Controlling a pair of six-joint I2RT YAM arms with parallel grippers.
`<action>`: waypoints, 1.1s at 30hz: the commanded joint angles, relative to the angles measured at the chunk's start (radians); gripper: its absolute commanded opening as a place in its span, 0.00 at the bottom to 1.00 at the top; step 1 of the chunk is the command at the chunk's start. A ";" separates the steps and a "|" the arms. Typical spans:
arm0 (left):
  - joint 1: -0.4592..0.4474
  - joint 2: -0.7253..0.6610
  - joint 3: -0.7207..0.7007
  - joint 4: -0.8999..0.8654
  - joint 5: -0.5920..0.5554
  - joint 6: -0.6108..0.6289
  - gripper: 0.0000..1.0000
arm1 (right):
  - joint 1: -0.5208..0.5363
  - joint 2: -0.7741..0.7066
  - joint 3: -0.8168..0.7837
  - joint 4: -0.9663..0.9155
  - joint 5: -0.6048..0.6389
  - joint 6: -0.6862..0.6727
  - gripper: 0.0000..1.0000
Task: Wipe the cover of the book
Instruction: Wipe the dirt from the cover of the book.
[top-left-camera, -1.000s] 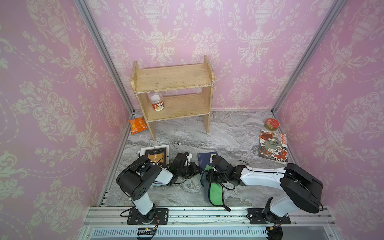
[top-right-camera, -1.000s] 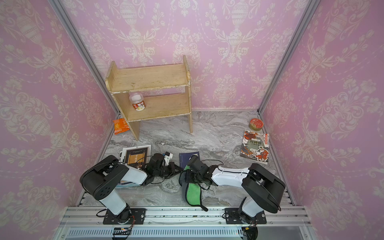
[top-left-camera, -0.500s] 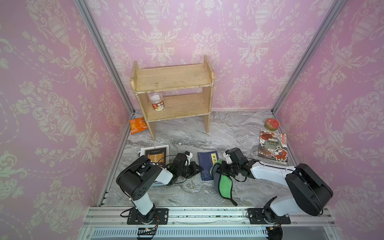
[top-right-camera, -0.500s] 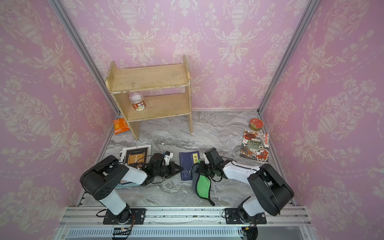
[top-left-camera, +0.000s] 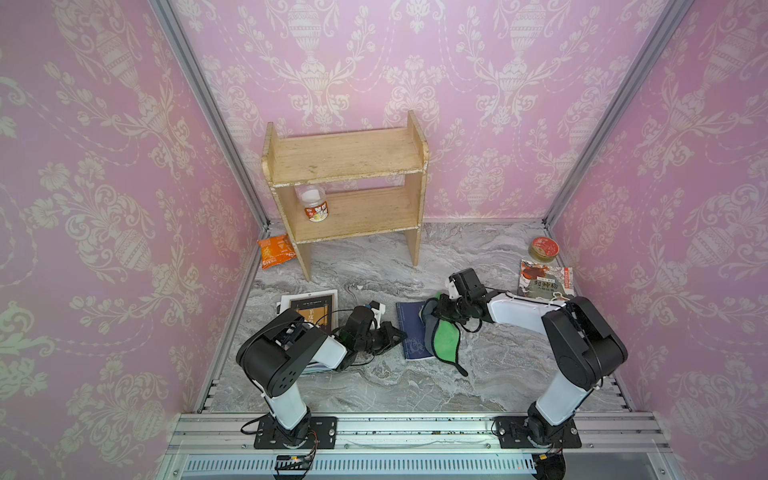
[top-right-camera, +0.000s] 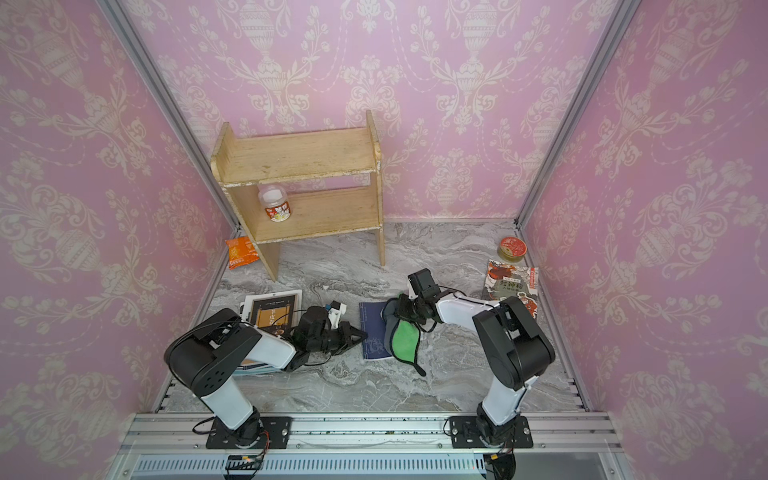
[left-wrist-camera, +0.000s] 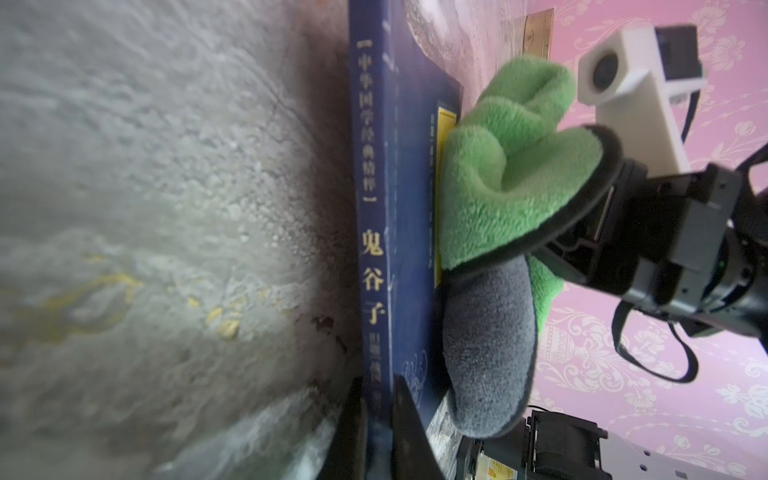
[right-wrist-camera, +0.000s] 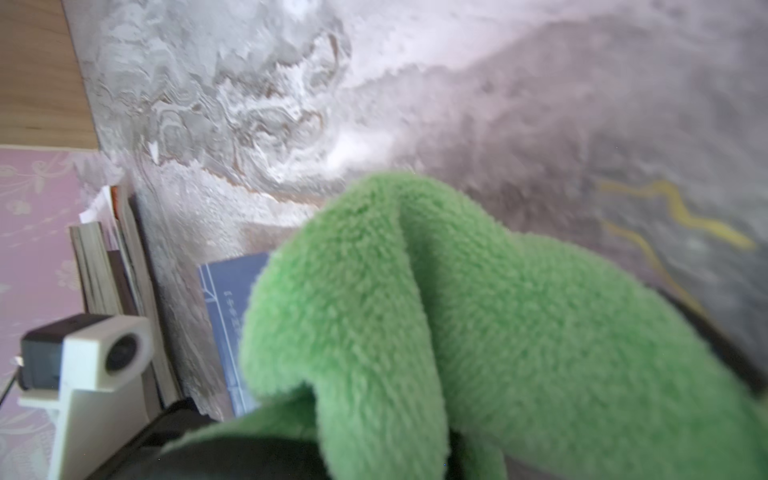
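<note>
The blue book (top-left-camera: 409, 332) is laid flat on the marble tabletop (top-left-camera: 374, 266), about mid-table toward the front, right between the two arms. The left gripper (top-left-camera: 397, 334) is brought in low against the book's left edge. In the left wrist view its fingers (left-wrist-camera: 409, 436) are seen closed down on the spine edge, one on either side, so the book is pinched there.

The right gripper (top-left-camera: 440, 309) is clamped tight on a green-and-grey cloth (top-left-camera: 444, 338). The cloth is bunched over the far right corner of the cover and draped along the book's right side, with its dark-trimmed tail trailing off onto the marble. In the left wrist view the cloth (left-wrist-camera: 507, 166) is pressed against the cover and part of a yellow label is hidden by it. The right wrist view is partly filled with green fleece (with much marble above it), with one corner of the book left showing.

A stack of books (top-left-camera: 309, 305) is partly covered by the left arm. A wooden shelf (top-left-camera: 345, 166) is stood at the back with a jar (top-left-camera: 315, 205) on its lower board, and an orange packet (top-left-camera: 274, 251) is lying just beside its leg. Along the right wall, a red tin (top-left-camera: 543, 248) and a red-illustrated book (top-left-camera: 544, 282) are set close together.
</note>
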 joint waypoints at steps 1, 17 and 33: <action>0.015 0.033 0.020 0.030 -0.056 -0.010 0.00 | 0.056 -0.070 -0.216 -0.332 0.210 0.005 0.00; 0.037 0.071 0.076 0.017 0.023 0.000 0.00 | 0.277 -0.452 -0.097 -0.602 0.415 0.082 0.00; -0.007 0.020 0.082 -0.040 0.061 0.014 0.00 | 0.101 0.014 -0.042 -0.227 0.118 0.005 0.00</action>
